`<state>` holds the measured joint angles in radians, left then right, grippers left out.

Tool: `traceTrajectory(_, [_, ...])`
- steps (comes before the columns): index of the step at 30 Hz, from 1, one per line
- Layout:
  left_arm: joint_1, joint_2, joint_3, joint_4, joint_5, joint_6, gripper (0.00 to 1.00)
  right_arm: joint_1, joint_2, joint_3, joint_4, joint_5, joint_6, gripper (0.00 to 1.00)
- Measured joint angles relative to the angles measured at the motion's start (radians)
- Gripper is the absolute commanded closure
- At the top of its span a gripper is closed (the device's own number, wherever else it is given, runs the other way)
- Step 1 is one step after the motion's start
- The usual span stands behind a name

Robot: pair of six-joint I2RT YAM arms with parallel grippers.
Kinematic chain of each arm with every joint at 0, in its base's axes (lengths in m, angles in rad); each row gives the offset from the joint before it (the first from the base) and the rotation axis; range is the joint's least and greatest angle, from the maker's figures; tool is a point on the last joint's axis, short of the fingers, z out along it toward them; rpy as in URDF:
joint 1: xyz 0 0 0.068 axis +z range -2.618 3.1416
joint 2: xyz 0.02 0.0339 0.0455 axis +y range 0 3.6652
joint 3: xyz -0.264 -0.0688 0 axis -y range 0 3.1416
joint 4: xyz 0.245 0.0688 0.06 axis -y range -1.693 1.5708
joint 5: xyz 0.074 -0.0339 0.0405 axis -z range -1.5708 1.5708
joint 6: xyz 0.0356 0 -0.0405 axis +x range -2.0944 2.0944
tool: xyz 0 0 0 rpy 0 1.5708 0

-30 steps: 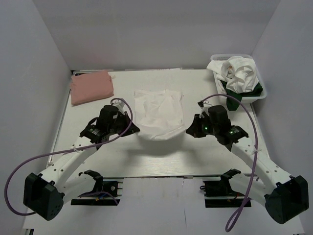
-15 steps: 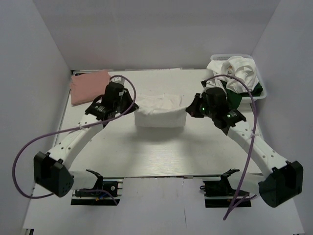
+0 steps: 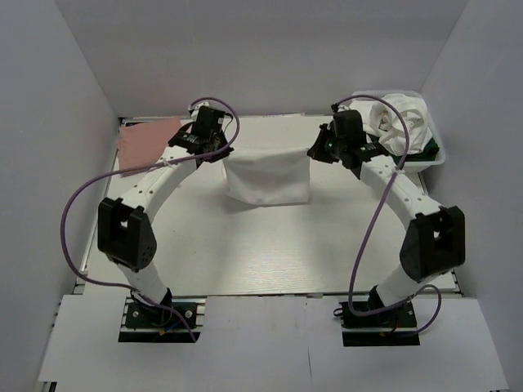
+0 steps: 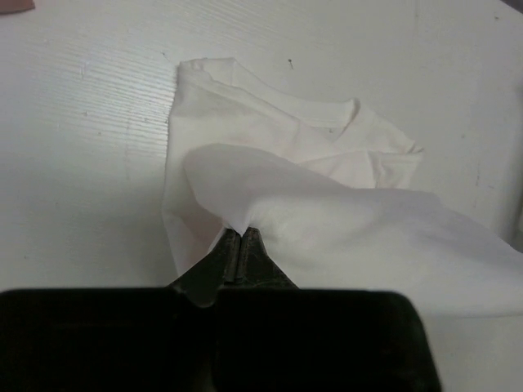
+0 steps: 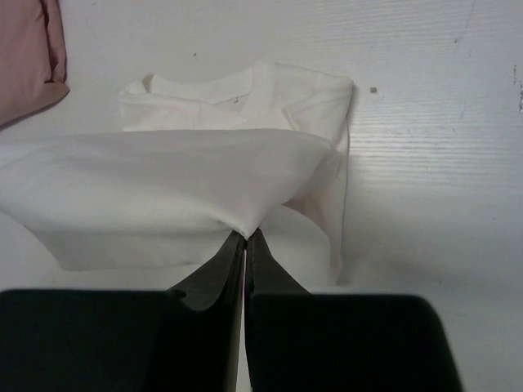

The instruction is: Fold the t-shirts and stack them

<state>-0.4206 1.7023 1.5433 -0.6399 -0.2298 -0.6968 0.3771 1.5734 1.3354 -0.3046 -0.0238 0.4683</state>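
The plain white cotton t-shirt (image 3: pixel 268 175) lies mid-way across the white table (image 3: pixel 245 253). Its collar (image 5: pixel 196 88) points to the far wall, its length running near-to-far. The left gripper (image 3: pixel 224 153) and right gripper (image 3: pixel 312 152) each pinch a corner of its raised hem (image 3: pixel 268 153).

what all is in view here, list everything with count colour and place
white t-shirt: 1, white, table centre, one edge lifted over the rest
pink t-shirt: 1, salmon pink, folded, far left corner
heap of t-shirts: several, white and dark green, in the basket
basket: 1, white, far right corner
table: 1, white, under everything
cables: 2, purple, along the arms
left gripper: 1, black, shut on a shirt corner
right gripper: 1, black, shut on the other corner
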Motion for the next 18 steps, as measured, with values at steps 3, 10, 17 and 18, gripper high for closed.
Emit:
traceTrajectory(3, [0.020, 0.097, 0.076, -0.006, -0.008, 0.022, 1.00, -0.022, 0.098, 0.066, -0.001, -0.042, -0.002, 1.00])
traceTrajectory(10, [0.073, 0.347, 0.282, -0.011, -0.014, 0.091, 1.00, -0.059, 0.381, 0.310, 0.016, -0.131, -0.016, 1.00])
traceTrajectory(17, [0.121, 0.586, 0.436, 0.074, 0.073, 0.210, 0.00, -0.078, 0.637, 0.479, 0.032, -0.129, 0.024, 0.81])
traceTrajectory(18, [0.126, 0.615, 0.450, 0.093, 0.098, 0.228, 0.00, -0.081, 0.667, 0.496, 0.031, -0.123, 0.037, 0.62])
